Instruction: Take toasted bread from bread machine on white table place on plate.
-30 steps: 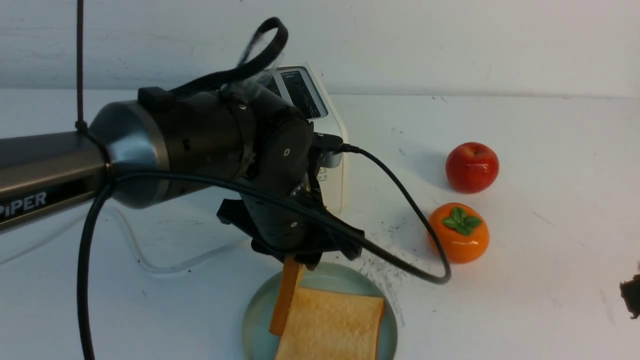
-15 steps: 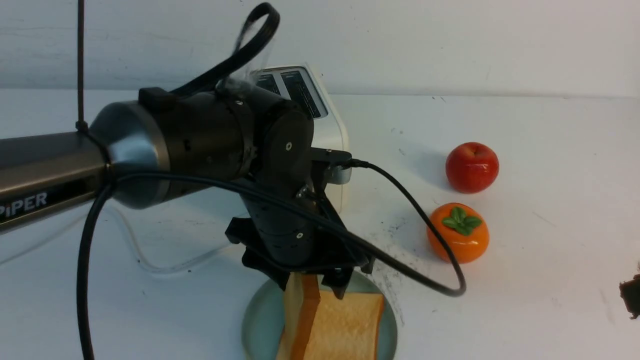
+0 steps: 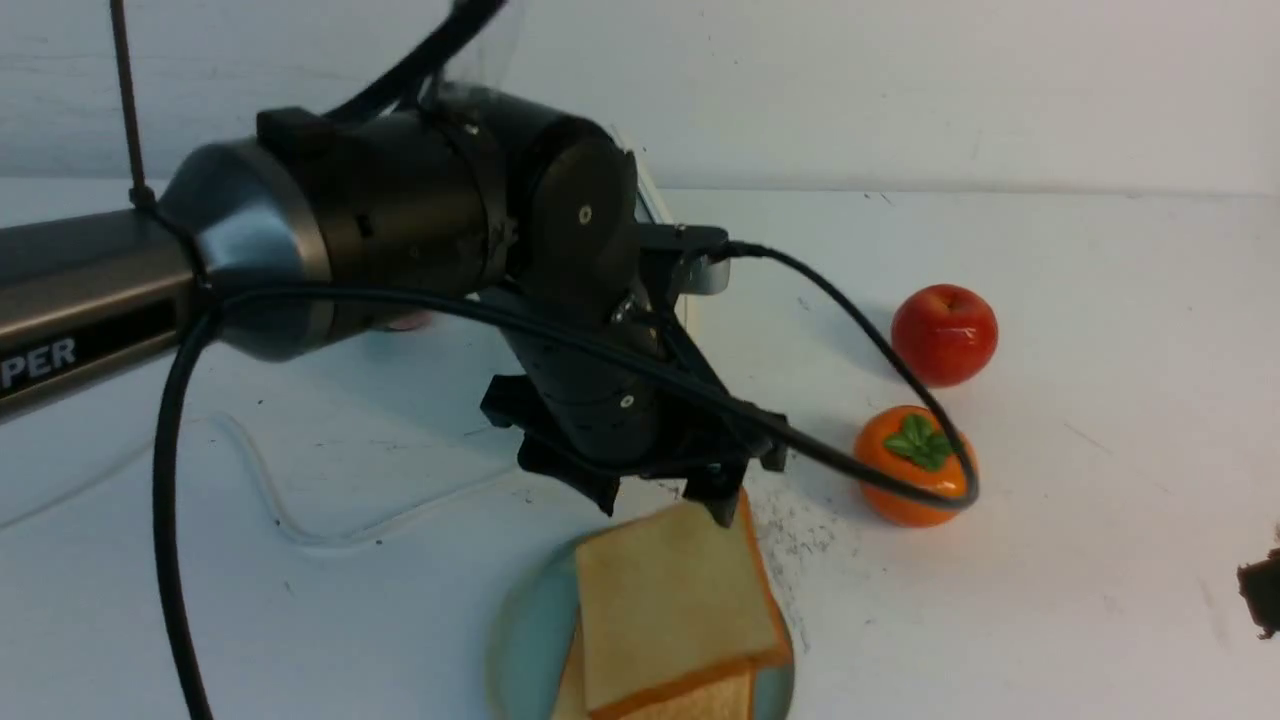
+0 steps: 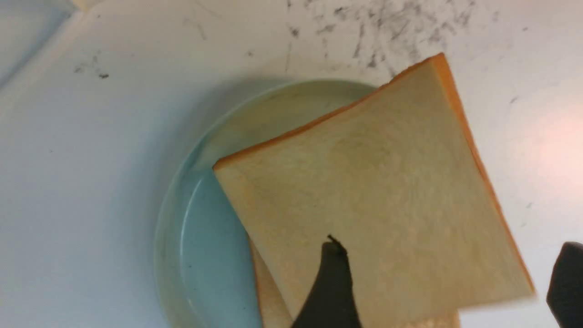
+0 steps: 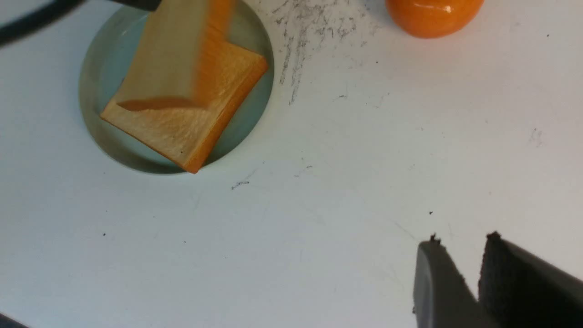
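Left gripper spread wide over tilted upper toast slice overhanging plate rim: possible slide onto white table.

Colours: the toasted bread has pale golden-tan faces and orange-brown crust. The plate is pale blue-green. The table is white with dark scuffs, densest right of the plate. At far right is a red apple; nearer, an orange fruit with a green leaf.

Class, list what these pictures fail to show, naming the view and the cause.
- Bread machine: front view, nearly all behind the left arm.
- Lower toast slice: partly under the upper slice, every view.
- Plate: front view, near rim cut by bottom edge.
- Upper slice: right wrist view, blurred.
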You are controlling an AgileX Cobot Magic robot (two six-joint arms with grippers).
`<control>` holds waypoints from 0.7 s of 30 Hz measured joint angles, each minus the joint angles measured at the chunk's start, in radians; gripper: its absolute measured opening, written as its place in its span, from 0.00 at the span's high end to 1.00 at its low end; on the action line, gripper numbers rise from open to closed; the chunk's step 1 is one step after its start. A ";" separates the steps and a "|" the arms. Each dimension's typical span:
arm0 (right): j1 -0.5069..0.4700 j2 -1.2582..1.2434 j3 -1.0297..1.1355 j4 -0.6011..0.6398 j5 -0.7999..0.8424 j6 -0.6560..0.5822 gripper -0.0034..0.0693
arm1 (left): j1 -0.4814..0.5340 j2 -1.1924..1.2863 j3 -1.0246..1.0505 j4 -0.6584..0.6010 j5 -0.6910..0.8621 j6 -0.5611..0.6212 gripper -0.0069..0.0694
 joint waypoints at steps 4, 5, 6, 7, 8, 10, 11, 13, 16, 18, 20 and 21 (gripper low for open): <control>0.000 0.000 0.000 0.000 0.000 0.000 0.73 | 0.000 0.000 -0.069 -0.025 0.086 0.001 0.16; 0.000 0.000 0.000 0.000 0.000 0.000 0.73 | 0.000 0.000 -0.085 -0.026 0.106 0.002 0.16; 0.000 0.000 0.000 0.000 0.000 0.000 0.73 | 0.000 0.000 -0.097 -0.026 0.129 0.003 0.17; 0.000 0.000 0.000 0.000 0.000 0.000 0.73 | 0.000 0.000 -0.108 -0.026 0.141 0.003 0.17; 0.000 0.000 0.000 0.000 0.000 0.000 0.73 | 0.000 0.000 -0.123 -0.026 0.168 0.003 0.19; 0.000 0.000 0.000 0.000 0.000 0.000 0.73 | 0.000 0.000 -0.138 -0.026 0.184 0.003 0.22; 0.000 0.000 0.000 0.000 0.000 0.000 0.73 | 0.000 0.000 -0.154 -0.026 0.202 0.004 0.27; 0.000 0.000 0.000 0.000 0.002 0.000 0.72 | 0.000 0.000 -0.171 -0.026 0.220 0.009 0.36; 0.000 0.000 0.000 0.000 0.002 0.000 0.72 | 0.000 0.000 -0.188 -0.026 0.234 0.040 0.55; 0.000 -0.003 0.000 0.000 0.019 0.000 0.73 | 0.000 0.000 -0.193 -0.026 0.235 0.064 0.72; 0.000 -0.010 0.000 0.001 0.037 0.000 0.75 | 0.000 0.000 -0.193 -0.026 0.238 0.072 0.81; 0.000 -0.033 0.000 0.003 0.069 0.005 0.80 | 0.000 0.000 -0.193 -0.026 0.241 0.084 0.91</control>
